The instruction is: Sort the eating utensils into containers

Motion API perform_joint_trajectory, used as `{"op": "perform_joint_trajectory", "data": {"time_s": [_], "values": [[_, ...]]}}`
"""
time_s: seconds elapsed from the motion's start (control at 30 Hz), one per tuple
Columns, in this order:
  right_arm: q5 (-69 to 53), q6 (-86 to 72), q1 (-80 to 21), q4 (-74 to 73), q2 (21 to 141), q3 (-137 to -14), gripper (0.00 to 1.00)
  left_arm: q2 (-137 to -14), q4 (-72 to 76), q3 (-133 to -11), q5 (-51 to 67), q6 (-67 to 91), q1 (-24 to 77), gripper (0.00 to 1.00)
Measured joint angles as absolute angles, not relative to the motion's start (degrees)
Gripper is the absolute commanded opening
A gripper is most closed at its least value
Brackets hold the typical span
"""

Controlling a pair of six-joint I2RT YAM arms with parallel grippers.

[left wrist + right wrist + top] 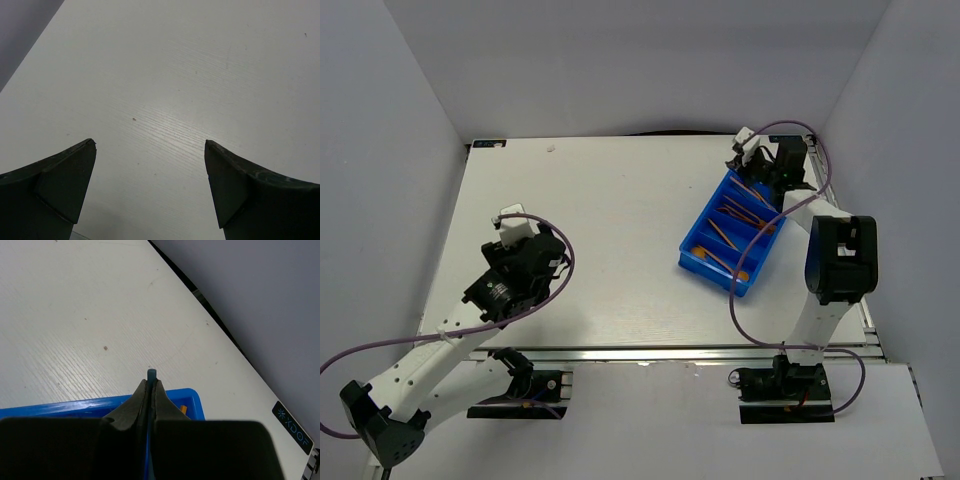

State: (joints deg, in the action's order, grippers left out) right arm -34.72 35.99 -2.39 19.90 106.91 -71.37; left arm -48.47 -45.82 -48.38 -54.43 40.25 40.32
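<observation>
The blue tray (692, 262) lies at the right of the table, with several orange utensils (724, 236) and some dark ones in its long compartments. My right gripper (753, 172) hangs over the tray's far end. In the right wrist view it (151, 383) is shut on a thin blue-grey stick (151, 372) whose tip pokes out past the fingertips, above the tray's rim (75, 405). An orange utensil tip (183, 409) shows inside the tray. My left gripper (533, 246) is over bare table at the left. It (150, 145) is open and empty.
The white table (610, 210) is boxed in by grey walls on the left, back and right. The tray sits near the right edge. A black strip with a label (292, 427) runs along the table's far edge by the wall.
</observation>
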Motion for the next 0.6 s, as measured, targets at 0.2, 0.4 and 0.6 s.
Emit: {"op": "perform_joint_trajectory", "data": {"time_s": [0.2,0.4,0.6], "values": [[-39.6,33.4,0.5,19.7,106.9,-73.5,0.0,-48.6,-45.4,-48.4,-53.9,39.8,40.3,0.98],[-40.9,33.8,2.0,18.0,107.0,-80.4,0.0,-48.6,-45.4,-48.4,-53.7,39.8,40.3,0.98],[-40.9,35.1,2.9,17.7,107.7,-77.8,0.0,-48.5,-45.4,-48.4,-53.6,39.8,40.3,0.98]]}}
